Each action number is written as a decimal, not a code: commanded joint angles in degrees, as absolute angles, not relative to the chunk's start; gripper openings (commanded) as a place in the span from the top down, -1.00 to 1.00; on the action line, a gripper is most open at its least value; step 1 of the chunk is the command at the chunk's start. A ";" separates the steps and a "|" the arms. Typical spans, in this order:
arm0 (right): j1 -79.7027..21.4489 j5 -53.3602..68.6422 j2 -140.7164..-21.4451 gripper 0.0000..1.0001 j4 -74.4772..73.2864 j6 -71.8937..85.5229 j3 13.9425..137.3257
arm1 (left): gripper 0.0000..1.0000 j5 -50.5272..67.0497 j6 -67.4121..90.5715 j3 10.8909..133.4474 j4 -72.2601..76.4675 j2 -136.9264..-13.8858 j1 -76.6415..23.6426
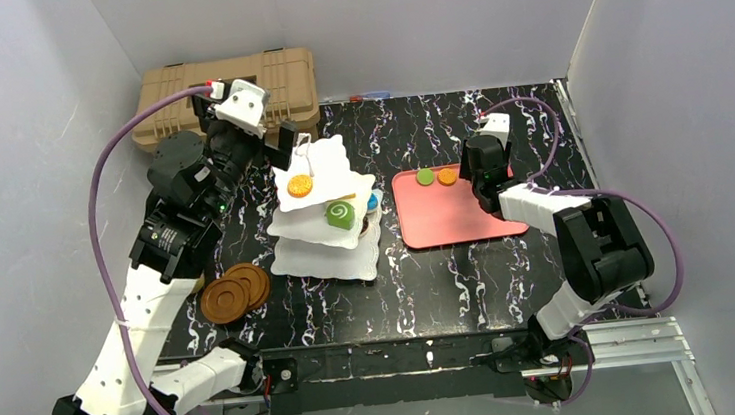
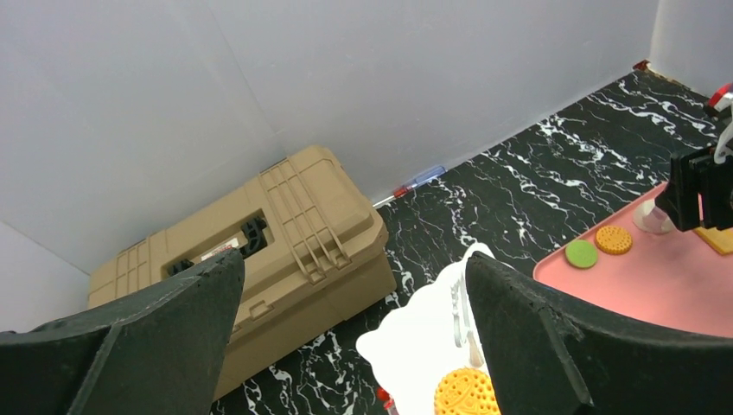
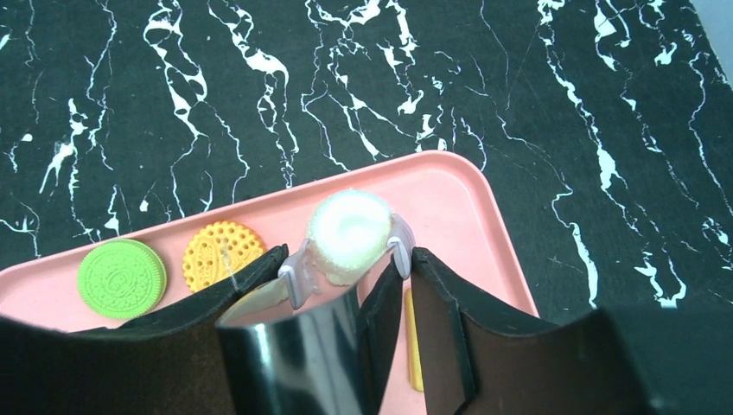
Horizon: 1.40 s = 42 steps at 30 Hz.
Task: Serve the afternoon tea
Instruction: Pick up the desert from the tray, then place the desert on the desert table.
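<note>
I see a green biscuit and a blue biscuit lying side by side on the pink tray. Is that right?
Not quite. Next to the green biscuit lies an orange-yellow biscuit, not a blue one. The rest holds: the two lie side by side on the pink tray, as the right wrist view shows.

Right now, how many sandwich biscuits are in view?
3: green biscuit and orange biscuit side by side on the pink tray, far edge; second orange biscuit on the stand, top tier. Others may be hidden.
</note>
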<state>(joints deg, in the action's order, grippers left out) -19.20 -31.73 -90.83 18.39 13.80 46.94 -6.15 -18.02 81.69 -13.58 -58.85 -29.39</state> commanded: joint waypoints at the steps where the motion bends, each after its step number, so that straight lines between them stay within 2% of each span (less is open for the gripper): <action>1: -18.72 -31.76 -92.04 -0.16 22.04 14.56 46.96 | -0.96 -8.33 -18.28 84.74 -12.76 -57.84 -29.38; 9: -18.63 -29.85 -90.38 0.40 21.67 14.34 46.70 | -0.96 -9.30 -19.10 85.33 -13.33 -56.94 -29.27; 11: -18.63 -29.42 -88.54 0.48 20.43 14.24 46.71 | -0.96 -9.40 -19.16 85.53 -13.67 -56.82 -29.22; 19: -22.77 -23.59 -73.52 0.49 9.88 18.39 45.22 | -0.96 -10.63 -19.95 85.71 -13.95 -56.86 -29.01; 28: -44.11 -27.64 -61.31 0.48 0.09 27.65 41.67 | -0.96 -10.72 -20.28 86.13 -13.80 -56.87 -28.94; 35: -56.67 -31.05 -64.18 0.47 2.22 33.28 41.62 | -0.96 -10.81 -20.70 86.72 -14.06 -57.06 -28.92; 42: -63.38 -33.84 -70.29 0.47 4.62 33.39 44.16 | -0.96 -10.81 -21.09 86.42 -13.85 -57.00 -28.92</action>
<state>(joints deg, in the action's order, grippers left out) -61.25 -30.02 -68.47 0.14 31.79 41.23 -10.09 -20.58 84.90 -14.20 -57.78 -29.30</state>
